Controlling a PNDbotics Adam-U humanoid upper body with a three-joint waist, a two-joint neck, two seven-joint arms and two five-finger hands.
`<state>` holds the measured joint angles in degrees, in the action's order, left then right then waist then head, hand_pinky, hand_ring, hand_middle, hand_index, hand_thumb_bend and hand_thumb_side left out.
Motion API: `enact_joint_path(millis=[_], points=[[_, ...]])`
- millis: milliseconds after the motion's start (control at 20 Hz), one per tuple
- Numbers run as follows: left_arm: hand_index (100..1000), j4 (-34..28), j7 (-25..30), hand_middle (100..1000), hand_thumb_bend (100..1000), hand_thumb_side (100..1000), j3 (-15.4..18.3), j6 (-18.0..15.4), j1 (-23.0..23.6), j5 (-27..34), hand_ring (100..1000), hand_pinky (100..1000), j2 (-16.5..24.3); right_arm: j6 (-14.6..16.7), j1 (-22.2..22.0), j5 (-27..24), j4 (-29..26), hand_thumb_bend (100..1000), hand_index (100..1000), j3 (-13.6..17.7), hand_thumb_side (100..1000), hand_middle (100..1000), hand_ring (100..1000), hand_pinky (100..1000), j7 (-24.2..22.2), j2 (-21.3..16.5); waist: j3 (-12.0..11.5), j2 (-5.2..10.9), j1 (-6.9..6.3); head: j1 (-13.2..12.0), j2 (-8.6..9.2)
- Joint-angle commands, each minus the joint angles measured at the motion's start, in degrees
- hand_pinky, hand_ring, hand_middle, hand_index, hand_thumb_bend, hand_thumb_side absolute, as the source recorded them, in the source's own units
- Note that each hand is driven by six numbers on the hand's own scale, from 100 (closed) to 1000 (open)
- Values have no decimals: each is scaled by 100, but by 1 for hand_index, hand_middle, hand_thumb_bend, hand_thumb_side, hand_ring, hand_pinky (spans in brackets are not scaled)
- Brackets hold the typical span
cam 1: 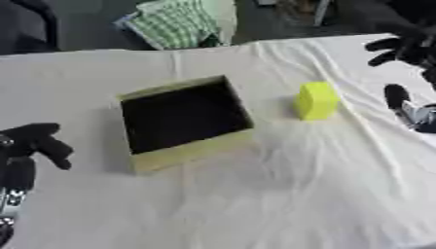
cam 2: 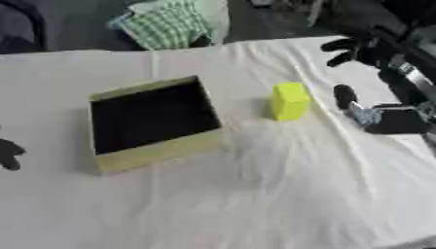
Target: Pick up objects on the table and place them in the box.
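Note:
A bright yellow block (cam 1: 317,99) stands upright on the white cloth, just right of an open cardboard box (cam 1: 191,151) with a dark inside. Nothing shows inside the box. My right hand (cam 2: 388,119) hovers to the right of the block, a short gap away, open with its fingers (cam 2: 349,48) spread out and its thumb (cam 2: 345,95) pointing toward the block. It holds nothing. My left hand (cam 1: 30,138) rests at the lower left edge, left of the box, relaxed and empty.
A wrinkled white cloth (cam 1: 281,194) covers the table. Beyond the far edge lie a green checked fabric (cam 1: 179,22) and a dark shape (cam 1: 26,24) at the upper left. The table's right edge runs close behind my right arm.

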<state>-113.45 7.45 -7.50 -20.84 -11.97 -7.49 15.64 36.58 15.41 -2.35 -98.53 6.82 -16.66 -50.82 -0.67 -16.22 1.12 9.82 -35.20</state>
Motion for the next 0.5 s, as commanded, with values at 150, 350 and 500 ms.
enact_joint_path(millis=[150,350,500], points=[[790,-114,49,487,100,797,-19,-18,-2,-13,441,589,162,352,264,462,601,100,1000,-220,257,982,969,822,63,-945,-76,136,47,52,10],[790,-114,71,487,100,797,-35,-25,12,-11,441,589,188,488,485,1065,996,100,1000,-432,506,993,992,853,13,-1223,-145,152,84,66,-8],[791,-114,94,487,100,797,-53,-28,13,-10,441,589,201,539,657,1489,1238,100,1000,-567,606,999,996,860,34,-1282,-184,163,105,83,-18]])
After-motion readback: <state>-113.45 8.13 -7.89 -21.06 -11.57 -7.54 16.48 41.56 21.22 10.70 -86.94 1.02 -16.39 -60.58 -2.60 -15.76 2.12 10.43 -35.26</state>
